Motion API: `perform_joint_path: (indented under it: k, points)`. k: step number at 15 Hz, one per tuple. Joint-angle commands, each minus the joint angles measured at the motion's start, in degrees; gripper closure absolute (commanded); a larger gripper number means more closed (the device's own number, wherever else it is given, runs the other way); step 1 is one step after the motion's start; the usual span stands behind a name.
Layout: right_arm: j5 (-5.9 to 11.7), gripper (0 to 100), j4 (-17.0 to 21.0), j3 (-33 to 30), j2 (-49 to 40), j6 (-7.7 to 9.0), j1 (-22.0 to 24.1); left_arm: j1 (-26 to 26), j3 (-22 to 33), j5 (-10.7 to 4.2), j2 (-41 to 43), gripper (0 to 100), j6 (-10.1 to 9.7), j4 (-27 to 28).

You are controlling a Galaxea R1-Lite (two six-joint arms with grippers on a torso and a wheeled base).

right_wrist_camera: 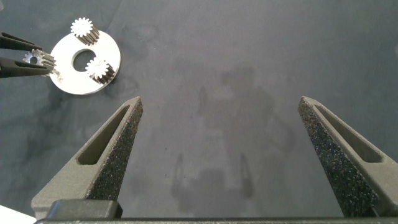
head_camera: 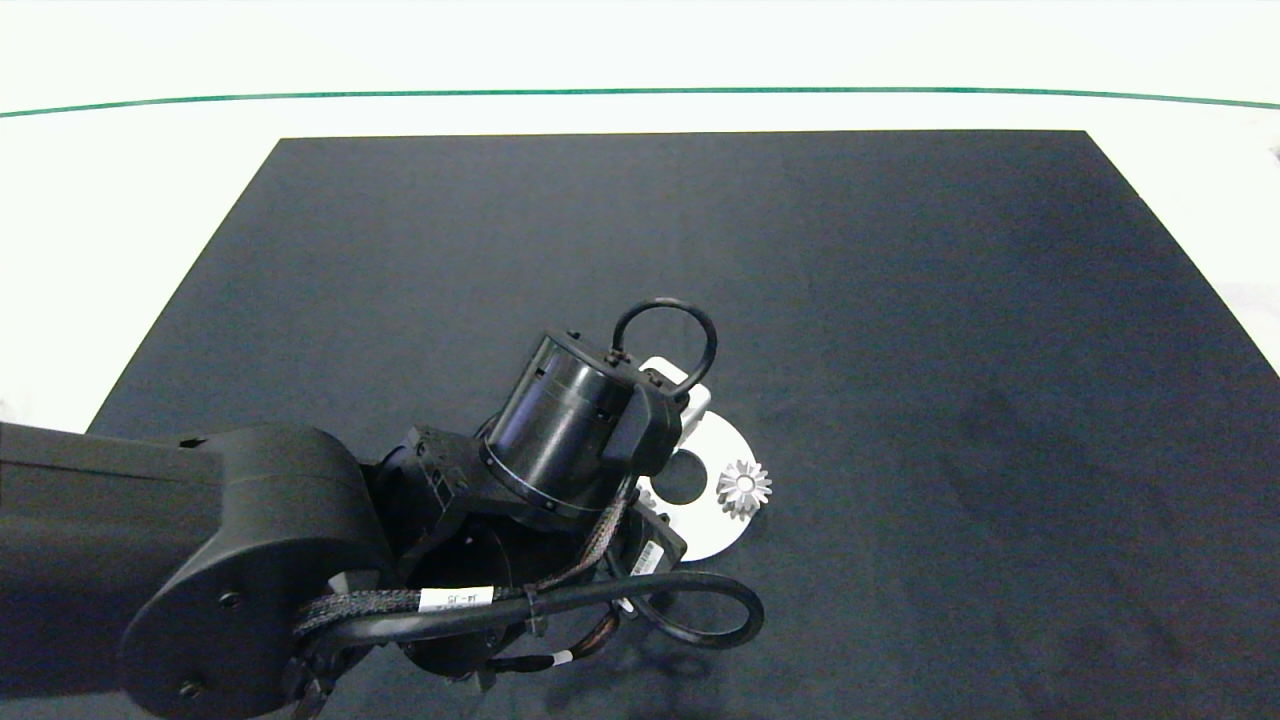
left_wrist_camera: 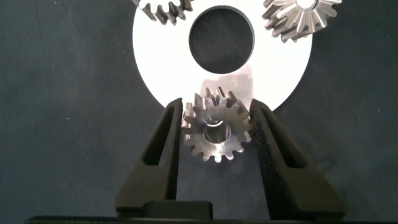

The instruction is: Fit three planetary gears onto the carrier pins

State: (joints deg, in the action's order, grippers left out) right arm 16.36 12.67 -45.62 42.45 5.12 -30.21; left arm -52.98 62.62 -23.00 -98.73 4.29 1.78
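In the head view, the left arm (head_camera: 300, 540) reached in from the left over a black mat (head_camera: 900, 300) and covered the left part of the white disc (head_camera: 715, 540). One gear (head_camera: 744, 488) sat on the disc's right side, beside the centre hole. The left gripper itself was hidden under the wrist, and the right arm was out of this view.

In the left wrist view, the left gripper (left_wrist_camera: 216, 134) was closed around a gear (left_wrist_camera: 216, 129), one finger touching its teeth on each side. That gear sat over the disc's (left_wrist_camera: 280, 74) edge; whether it was seated on a pin I cannot tell. Two more gears (left_wrist_camera: 165, 9) (left_wrist_camera: 303, 17) stood on the disc on the far side of the hole, both cut by the frame.

In the right wrist view, the right gripper (right_wrist_camera: 221, 112) hung wide open over bare mat, holding nothing, well apart from the disc (right_wrist_camera: 68, 84). Two gears (right_wrist_camera: 83, 29) (right_wrist_camera: 99, 68) stood on that disc, and a third (right_wrist_camera: 37, 60) lay at its rim between the left gripper's fingers (right_wrist_camera: 18, 65). No pins were visible in any view.
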Motion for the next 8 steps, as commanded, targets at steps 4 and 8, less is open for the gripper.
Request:
perform_joint_path:
  k: [4,8]
  points:
    - [-0.36,0,0.08,0.09,-0.35,1.03,0.06,-0.19,0.48,-0.11,-0.94,84,0.1,-0.02]
    - [-0.36,0,0.08,0.09,-0.26,1.03,0.06,-0.28,0.48,-0.11,-1.55,84,0.1,-0.02]
